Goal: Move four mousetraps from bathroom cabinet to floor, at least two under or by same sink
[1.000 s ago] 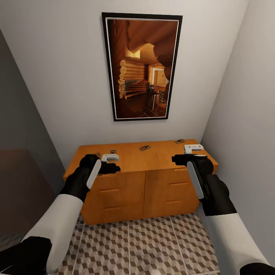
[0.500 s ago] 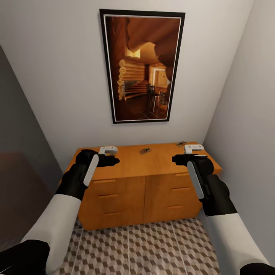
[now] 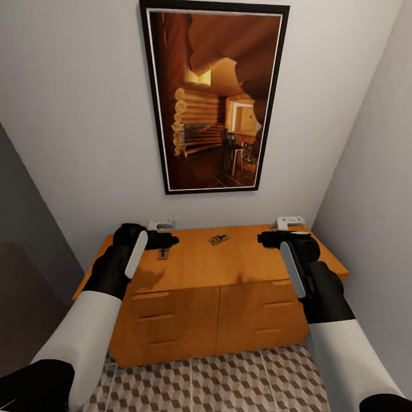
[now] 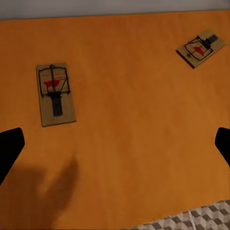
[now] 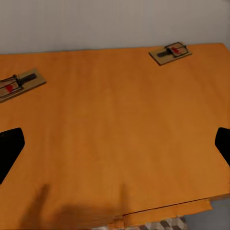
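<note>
On the cabinet (image 3: 229, 269) top, three mousetraps (image 4: 55, 94) beneath wide-spread left gripper (image 4: 115, 143), right gripper (image 5: 115, 143).

Three mousetraps (image 3: 218, 239) (image 3: 163, 254) on cabinet (image 3: 217, 269) top (well apart), picture (image 3: 213, 97) on wall behind

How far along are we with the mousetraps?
Nothing placed yet. Three mousetraps lie on the cabinet; I can't spot the fourth. Both the left gripper and right gripper hover open and empty. All picking and floor placing remains.
</note>
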Controlling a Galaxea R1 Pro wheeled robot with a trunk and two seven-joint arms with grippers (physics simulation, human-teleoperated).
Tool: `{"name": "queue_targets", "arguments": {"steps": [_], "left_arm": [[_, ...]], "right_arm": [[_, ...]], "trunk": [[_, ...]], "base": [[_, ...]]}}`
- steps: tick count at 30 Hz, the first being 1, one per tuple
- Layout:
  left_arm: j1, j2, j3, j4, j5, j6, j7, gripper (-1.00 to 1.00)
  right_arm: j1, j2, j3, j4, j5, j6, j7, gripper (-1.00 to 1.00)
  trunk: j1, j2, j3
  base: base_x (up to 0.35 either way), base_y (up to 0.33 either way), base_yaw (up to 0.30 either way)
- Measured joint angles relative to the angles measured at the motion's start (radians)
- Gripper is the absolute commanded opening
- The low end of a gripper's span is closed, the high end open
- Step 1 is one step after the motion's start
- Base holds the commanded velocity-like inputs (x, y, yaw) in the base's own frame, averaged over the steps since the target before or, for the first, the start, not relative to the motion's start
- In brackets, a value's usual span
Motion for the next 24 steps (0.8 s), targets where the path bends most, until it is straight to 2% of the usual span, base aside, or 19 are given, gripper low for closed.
{"name": "queue_targets", "arguments": {"steps": [9,24], "left_arm": [[0.000,0.000,-0.002,0.001,-0.002,-0.001,0.019,1.00],[0.003,0.000,-0.006,0.011,-0.002,0.002,0.039,1.00]], "right_arm": [[0.000,0.000,0.000,-0.007,0.000,0.001,-0.001,1.00],[0.000,-0.002,0.000,-0.018,-0.005,0.002,0.002,1.00]], "trunk": [[0.000,0.000,0.000],[0.001,0.000,0.000]], "base": [[0.239,0.000,0.000],[0.031,0.000,0.000]]}}
